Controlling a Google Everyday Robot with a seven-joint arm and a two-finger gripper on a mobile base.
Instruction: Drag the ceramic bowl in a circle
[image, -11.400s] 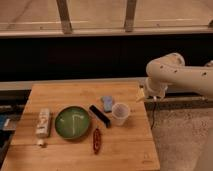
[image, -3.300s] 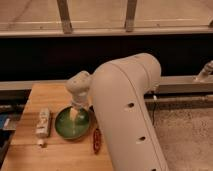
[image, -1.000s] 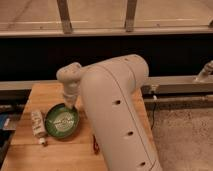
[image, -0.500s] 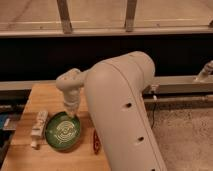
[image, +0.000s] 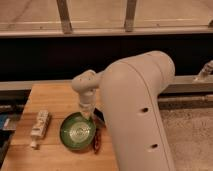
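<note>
The ceramic bowl is a wide, shallow, glossy green bowl with a darker rim. It sits on the wooden table near the front, left of the arm. My gripper points down at the bowl's far right rim, at the end of the white wrist. The big white arm covers the right half of the table.
A whitish packet lies left of the bowl, close to it. A dark red item lies against the bowl's right side. A dark object shows just right of the gripper. The table's left and front edges are near.
The gripper has come left and down to the bowl, and the bowl has moved slightly to the right and toward the table's front. The whitish packet has stayed where it was pushed on the left.
</note>
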